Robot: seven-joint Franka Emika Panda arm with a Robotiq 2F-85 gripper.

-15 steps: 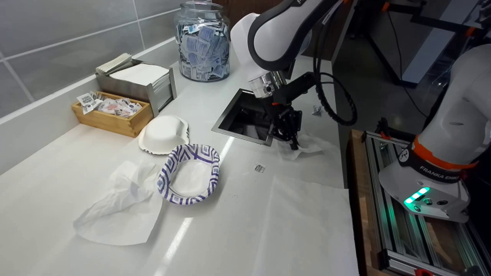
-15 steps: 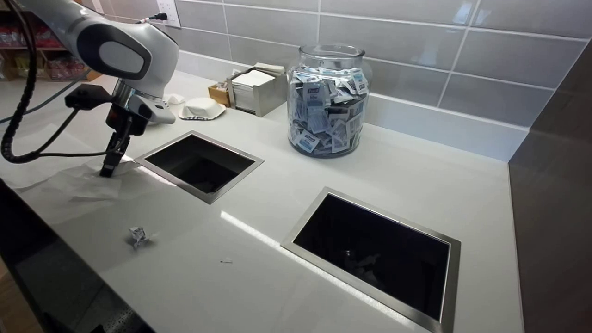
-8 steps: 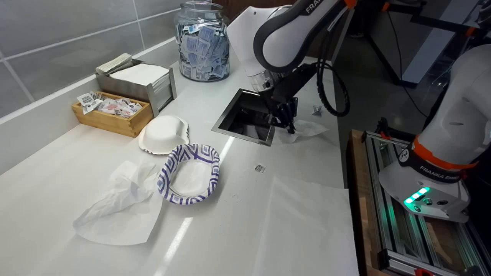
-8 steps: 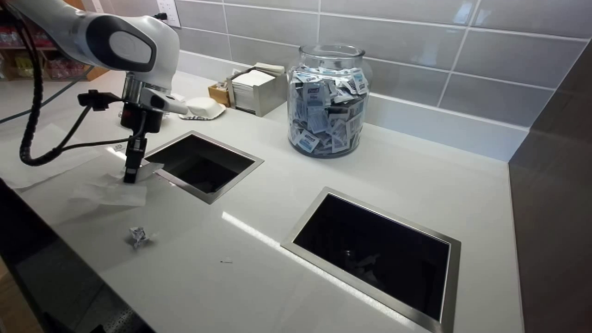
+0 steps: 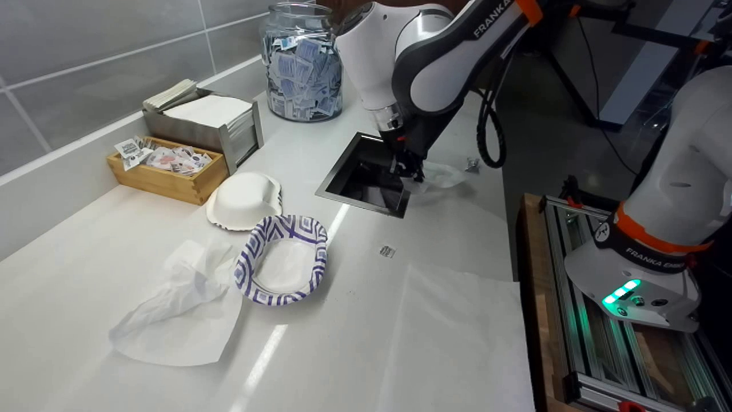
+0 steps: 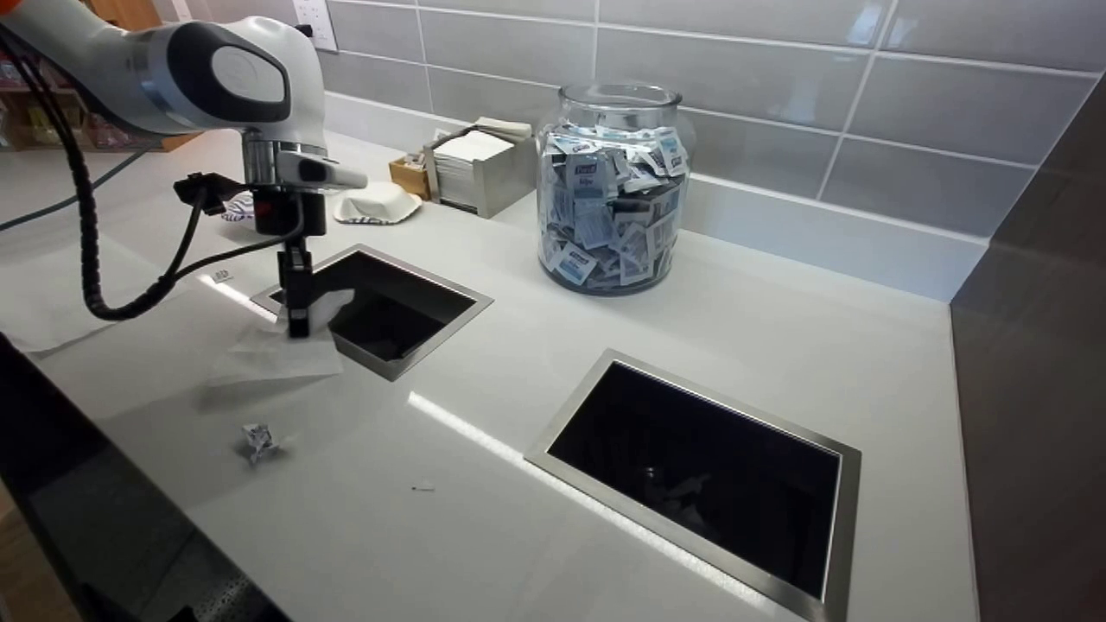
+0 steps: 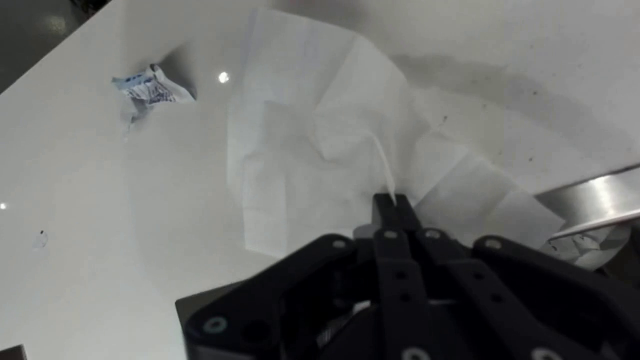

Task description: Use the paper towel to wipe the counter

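Observation:
The white paper towel is spread out, creased, under my gripper. The gripper is shut on a fold of it. In both exterior views the towel is pinched at the fingertips beside the square opening. In an exterior view a shadow lies below the towel, so it seems slightly raised, and one corner reaches over the opening's rim. The white counter shows small dark specks beside the towel in the wrist view.
A crumpled wrapper lies near the towel. The square opening is beside the gripper, a larger opening farther along. A glass jar, napkin holder, patterned bowl, upturned bowl and another paper sheet stand around.
My gripper has dragged the towel along the counter toward the square opening. The towel now looks slightly lifted. The other objects have not moved.

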